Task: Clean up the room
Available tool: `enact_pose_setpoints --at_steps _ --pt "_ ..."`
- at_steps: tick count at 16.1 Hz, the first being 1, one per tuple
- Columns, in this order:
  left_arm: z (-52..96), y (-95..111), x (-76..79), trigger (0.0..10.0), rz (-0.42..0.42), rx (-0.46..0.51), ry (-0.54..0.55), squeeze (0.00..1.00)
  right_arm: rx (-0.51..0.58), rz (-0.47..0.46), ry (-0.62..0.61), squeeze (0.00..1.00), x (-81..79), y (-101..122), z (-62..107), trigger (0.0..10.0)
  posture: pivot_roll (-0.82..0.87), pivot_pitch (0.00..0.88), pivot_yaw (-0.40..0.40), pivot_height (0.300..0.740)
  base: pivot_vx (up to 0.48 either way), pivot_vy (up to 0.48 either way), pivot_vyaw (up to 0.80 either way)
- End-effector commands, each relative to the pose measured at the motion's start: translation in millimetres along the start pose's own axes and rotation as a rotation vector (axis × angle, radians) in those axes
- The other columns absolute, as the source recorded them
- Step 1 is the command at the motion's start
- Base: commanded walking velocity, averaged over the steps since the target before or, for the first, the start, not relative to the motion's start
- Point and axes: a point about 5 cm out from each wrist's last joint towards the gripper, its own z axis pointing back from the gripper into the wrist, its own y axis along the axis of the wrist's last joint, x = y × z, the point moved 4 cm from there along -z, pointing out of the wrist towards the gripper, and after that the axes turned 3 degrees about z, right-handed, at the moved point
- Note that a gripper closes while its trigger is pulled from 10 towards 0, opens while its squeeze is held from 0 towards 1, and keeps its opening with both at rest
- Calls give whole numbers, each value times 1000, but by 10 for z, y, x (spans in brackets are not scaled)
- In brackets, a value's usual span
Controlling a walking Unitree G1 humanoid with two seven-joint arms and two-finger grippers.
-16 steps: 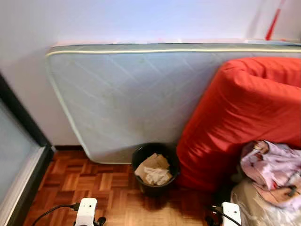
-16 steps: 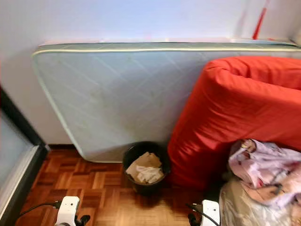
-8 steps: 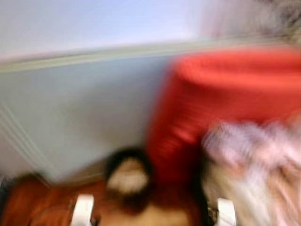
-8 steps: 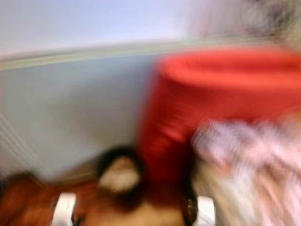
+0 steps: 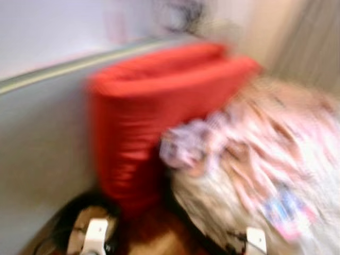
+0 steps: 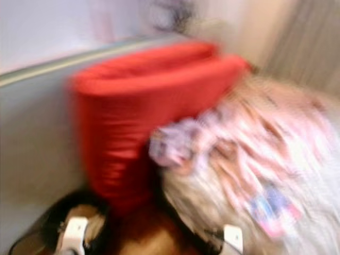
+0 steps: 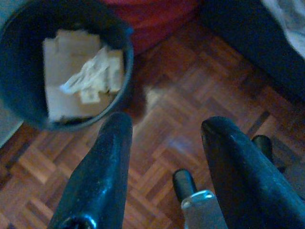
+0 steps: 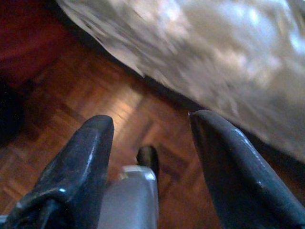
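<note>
The eye views are blurred by motion. A rolled red mattress (image 5: pixel 154 111) leans against a pale blue mattress (image 5: pixel 37 133) at the wall. To its right lies a heap of pink and white clothes (image 5: pixel 255 154) over a bed with a pale cover. A black bin (image 7: pixel 28 67) holding cardboard and crumpled paper (image 7: pixel 81 76) stands on the parquet, at the lower left in the eye views. My left gripper (image 7: pixel 164 138) hangs open well above the floor beside the bin, nothing between its fingers. My right gripper (image 8: pixel 152 133) hangs open over the parquet next to the bed.
Parquet floor (image 7: pixel 176 95) lies between the bin and a dark edge under the clothes. A beige wall or curtain (image 5: pixel 297 42) rises at the back right. The white wrists (image 5: pixel 95 234) show at the bottom of the eye views.
The whole picture has swept leftward, so the camera has turned right: the bin has gone from centre to lower left and the clothes heap now covers the right half.
</note>
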Motion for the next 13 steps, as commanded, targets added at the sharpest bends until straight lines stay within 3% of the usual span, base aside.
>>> enact_pose_setpoints --at_steps 1,8,13 --pt "7 -54 11 10000 20 -18 -3 0 6 6 -9 0 29 33 -2 10000 -36 0 -12 740 0 0 -800" --pt "-10 -27 58 10000 16 -24 -17 0 33 -17 -26 0 54 147 -21 10000 -69 0 2 740 0 0 -800" --pt "17 -123 23 10000 25 -44 -4 0 15 -29 -26 0 51 54 -4 10000 -31 0 -1 740 0 0 -798"
